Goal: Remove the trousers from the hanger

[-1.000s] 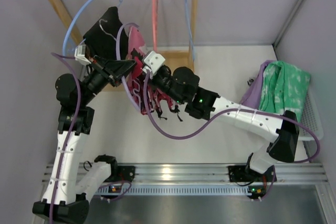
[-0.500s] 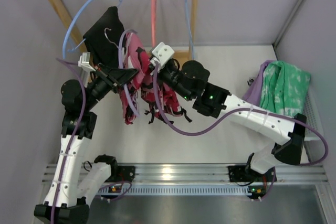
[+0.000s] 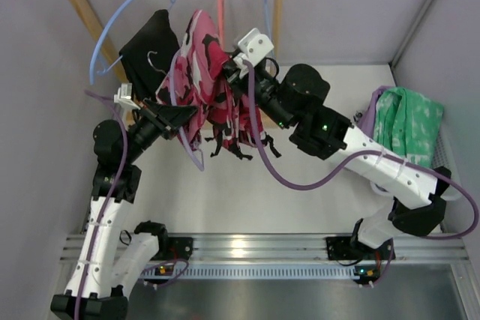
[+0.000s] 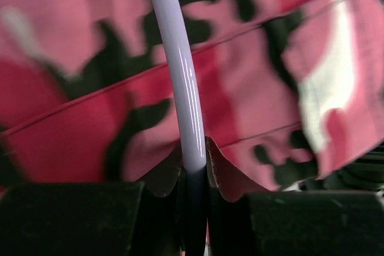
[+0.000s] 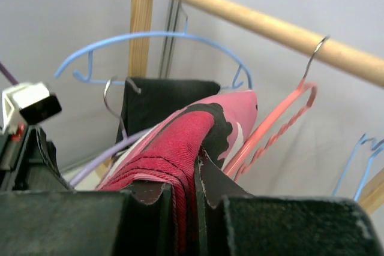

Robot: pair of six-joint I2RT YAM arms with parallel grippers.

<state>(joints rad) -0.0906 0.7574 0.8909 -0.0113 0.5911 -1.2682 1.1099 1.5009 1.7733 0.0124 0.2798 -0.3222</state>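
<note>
Currently separating step: left tool (image 4: 193,179) pinches thin lilac plastic hanger (image 4: 174,70), right tool (image 5: 183,193) pinches magenta-pink blotchy-print cloth trousers (image 5: 180,142), draped over hanger near wooden rail (image 5: 270,28); next likely needs pulling tools apart so cloth slides off

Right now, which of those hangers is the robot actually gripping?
The lilac hanger, pinched in the left end effector and carrying the pink printed trousers. The blue hangers and the salmon hanger hang from the wooden rail.
</note>
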